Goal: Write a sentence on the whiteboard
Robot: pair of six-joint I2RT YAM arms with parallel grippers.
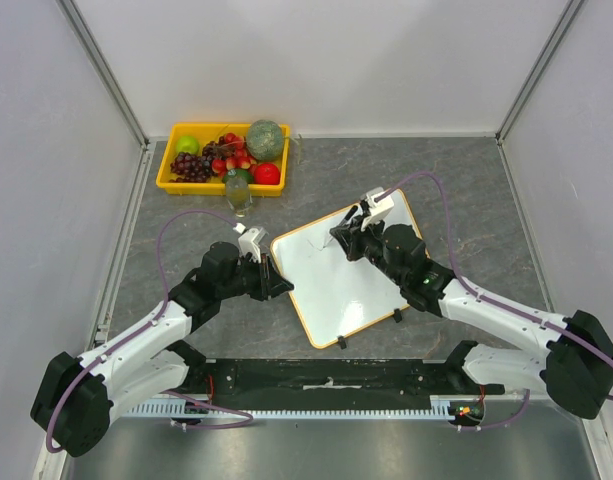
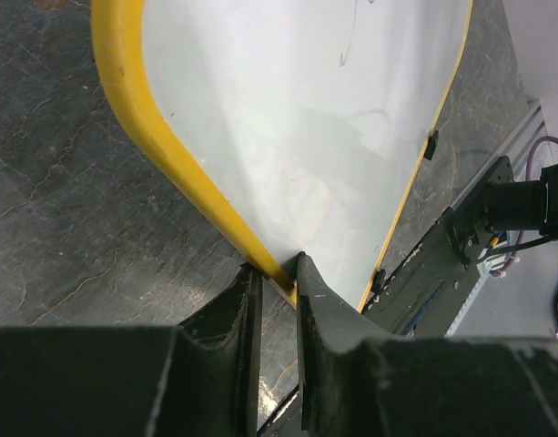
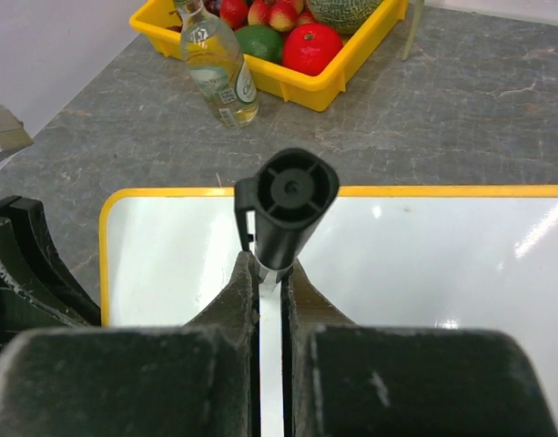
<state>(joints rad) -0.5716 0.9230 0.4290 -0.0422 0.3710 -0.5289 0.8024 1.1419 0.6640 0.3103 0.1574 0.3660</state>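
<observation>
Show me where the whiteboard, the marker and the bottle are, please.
whiteboard (image 1: 341, 285): view from above, on the bare white writing surface near its middle.
marker (image 3: 290, 196): right wrist view, on the round black end facing the camera.
bottle (image 3: 219, 75): right wrist view, on its labelled body.

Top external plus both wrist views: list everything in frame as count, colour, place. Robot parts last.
whiteboard: one, white with an orange-yellow frame, flat mid-table, angled
clips: two, black, on the board's near edge
stroke: one, thin and dark, near the board's far end
marker: one, black, over the board's far corner
tray: one, yellow, far left of the table
melon: one, green, in the tray
green apple: one, in the tray
grapes: one bunch, dark, in the tray
red fruit: one, in the tray
bottle: one, clear, beside the tray's near side
table: one, grey
left gripper: black, pinching the board's frame
right gripper: black, clamping the marker
</observation>
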